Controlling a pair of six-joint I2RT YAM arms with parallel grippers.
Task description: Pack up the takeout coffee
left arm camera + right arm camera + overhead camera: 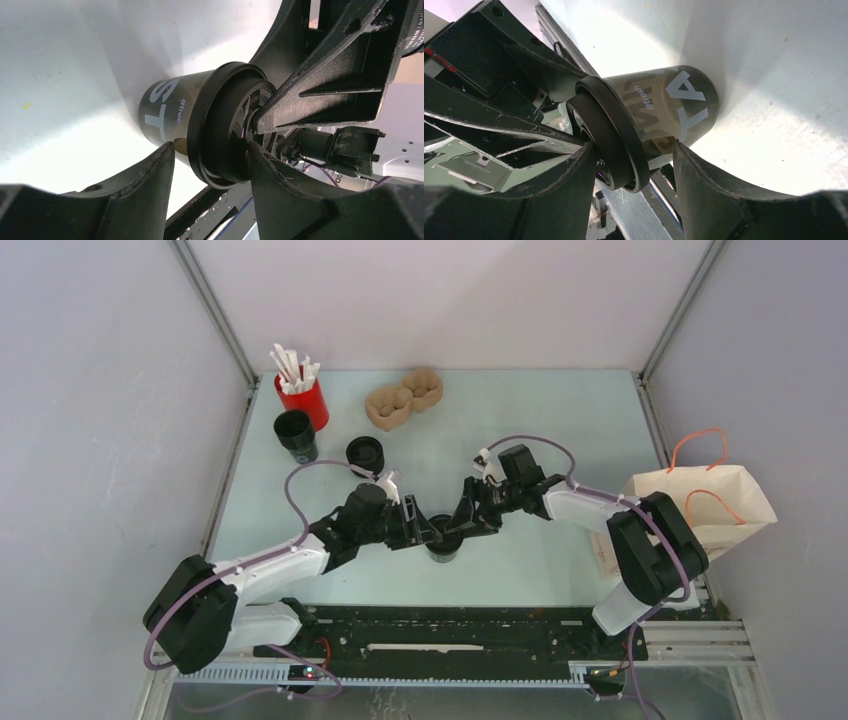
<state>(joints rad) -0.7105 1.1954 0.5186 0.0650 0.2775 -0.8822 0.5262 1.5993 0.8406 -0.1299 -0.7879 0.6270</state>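
The takeout coffee (443, 550), a small black cup with white lettering and a black lid, stands upright on the table near the front edge, between both arms. My left gripper (430, 531) reaches it from the left and my right gripper (463, 523) from the right. In the left wrist view the left gripper (210, 146) straddles the lid's rim (220, 130), one finger against the cup wall (165, 107) and the other on the lid's top. The right gripper (635, 147) holds the same way, one finger on the lid (606, 130) and one on the cup body (674, 100).
A brown paper bag (715, 505) with orange handles stands at the right edge. At the back left are a red cup of white sticks (301, 400), an open black cup (295, 433) and a squat black round piece (365, 452). A cardboard cup carrier (404, 398) lies at the back.
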